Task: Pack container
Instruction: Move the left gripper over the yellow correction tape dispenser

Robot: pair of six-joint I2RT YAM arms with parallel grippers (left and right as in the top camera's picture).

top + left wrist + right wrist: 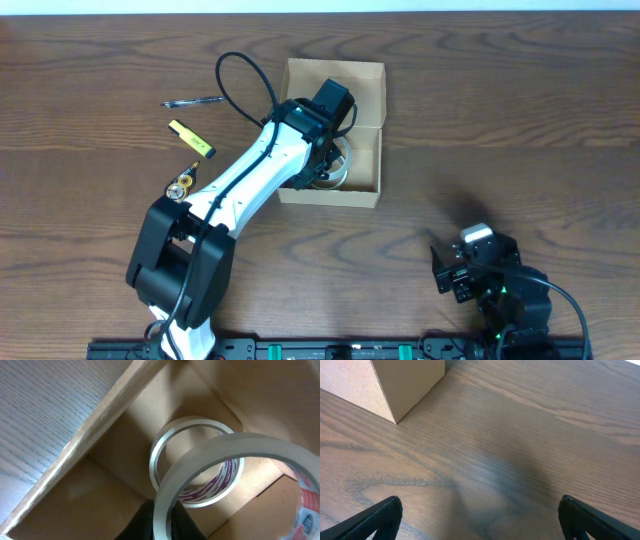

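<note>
The container [367, 100] is an open tan cardboard box at the table's middle back. My left gripper [330, 155] reaches down into it and is shut on a white tape roll [235, 450], pinching its rim between the black fingers [162, 522]. A second tape roll [160, 450] with purple print lies flat on the box floor [115, 485] just below. My right gripper [480, 515] is open and empty over bare table at the front right [462, 262]; a box corner [395, 385] shows in its view.
A black pen [193, 101], a yellow marker [191, 139] and a small correction tape dispenser lie on the table left of the box. The box wall [95, 430] runs close beside the held roll.
</note>
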